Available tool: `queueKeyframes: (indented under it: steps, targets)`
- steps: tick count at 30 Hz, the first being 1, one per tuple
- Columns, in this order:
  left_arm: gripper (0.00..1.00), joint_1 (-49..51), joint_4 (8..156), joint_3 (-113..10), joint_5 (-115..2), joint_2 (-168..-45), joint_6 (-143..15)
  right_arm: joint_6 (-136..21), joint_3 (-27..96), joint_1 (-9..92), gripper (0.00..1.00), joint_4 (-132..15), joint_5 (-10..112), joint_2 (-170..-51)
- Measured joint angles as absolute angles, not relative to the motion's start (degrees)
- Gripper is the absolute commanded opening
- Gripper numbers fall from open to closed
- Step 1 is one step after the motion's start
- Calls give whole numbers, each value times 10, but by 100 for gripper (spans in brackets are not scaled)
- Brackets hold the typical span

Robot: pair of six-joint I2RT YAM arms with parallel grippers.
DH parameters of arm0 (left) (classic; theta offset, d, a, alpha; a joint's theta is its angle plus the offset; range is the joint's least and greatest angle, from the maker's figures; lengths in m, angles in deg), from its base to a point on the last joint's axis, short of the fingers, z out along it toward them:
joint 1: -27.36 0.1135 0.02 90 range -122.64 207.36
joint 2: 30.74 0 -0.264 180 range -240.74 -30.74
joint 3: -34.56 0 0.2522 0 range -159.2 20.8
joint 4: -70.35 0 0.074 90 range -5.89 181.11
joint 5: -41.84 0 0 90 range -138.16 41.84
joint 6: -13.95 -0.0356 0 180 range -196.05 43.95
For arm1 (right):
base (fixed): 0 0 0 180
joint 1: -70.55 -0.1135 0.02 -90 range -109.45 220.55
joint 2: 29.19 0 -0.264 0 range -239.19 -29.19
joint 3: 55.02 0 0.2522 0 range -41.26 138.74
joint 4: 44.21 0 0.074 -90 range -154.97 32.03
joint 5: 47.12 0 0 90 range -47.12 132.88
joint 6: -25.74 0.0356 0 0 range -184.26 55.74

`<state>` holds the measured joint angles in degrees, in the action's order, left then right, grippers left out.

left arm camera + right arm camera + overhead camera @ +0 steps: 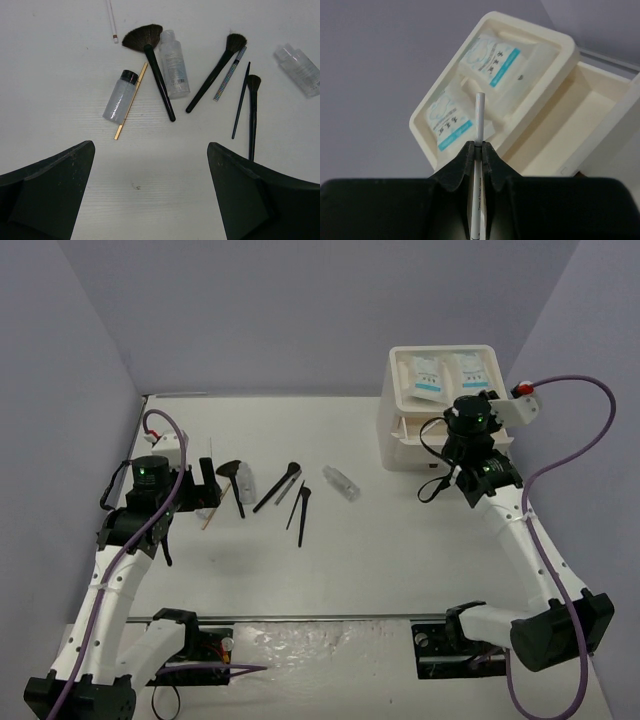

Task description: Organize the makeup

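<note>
The right claw (478, 149), pinching a thin white stick (479, 112), should lower it level into the open drawer (570, 120) at two o'clock. The left claw (151, 150) gapes over brushes (159, 80) at nine o'clock.

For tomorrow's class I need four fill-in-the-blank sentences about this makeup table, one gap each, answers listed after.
The right gripper holds a thin ____ stick.
____ white sachets lie in the top tray of the box.
The left gripper hangs ____ over the brushes.
The small bottle beside the fan brush has a ____ cap.
Missing words: white; two; open; black.
</note>
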<state>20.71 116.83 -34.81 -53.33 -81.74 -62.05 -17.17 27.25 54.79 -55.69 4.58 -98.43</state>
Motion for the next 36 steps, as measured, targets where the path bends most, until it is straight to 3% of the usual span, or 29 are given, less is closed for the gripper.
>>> queueKeyframes:
  steps: [8,14,20,29,36]
  targets:
    - [94,207,1168,-348,-534,-817,-620,-65,270,673,0,-569,89,-1025]
    - [94,207,1168,-348,-537,-817,-619,-39,278,695,3,-575,133,-1081]
    - [94,207,1169,-348,-537,-817,-619,-17,283,695,37,-576,179,-1105]
    - [94,207,1168,-348,-547,-824,-619,-33,283,694,66,-577,225,-1106]
    - [91,190,1168,-353,-593,-864,-623,-175,280,695,89,-582,288,-1056]
